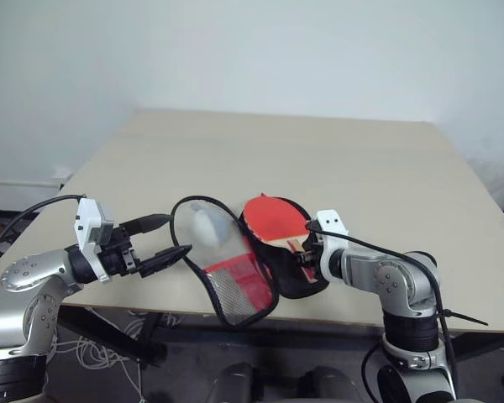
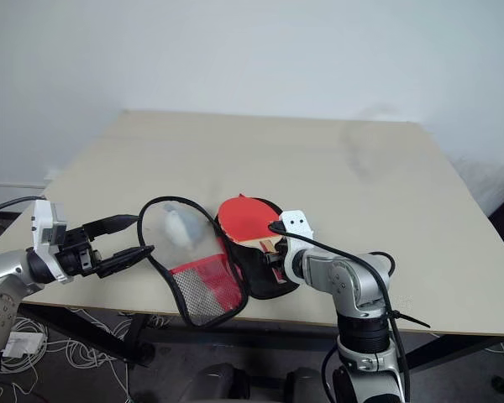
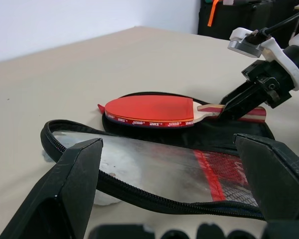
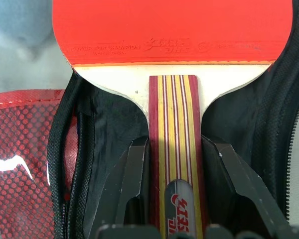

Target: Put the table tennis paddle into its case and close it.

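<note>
Right gripper [image 4: 172, 186] clamps the striped handle of the table tennis paddle [image 1: 270, 220], seating it on the black lining of the opened case [image 1: 235, 281]. Left gripper [image 1: 160, 239] stands wide, straddling the raised flap's zipper rim, apparently ready to fold it shut.

Beige table [image 1: 336, 159] against plain white wall [image 1: 235, 50], loose cables [image 1: 101, 348] on floor beneath
</note>
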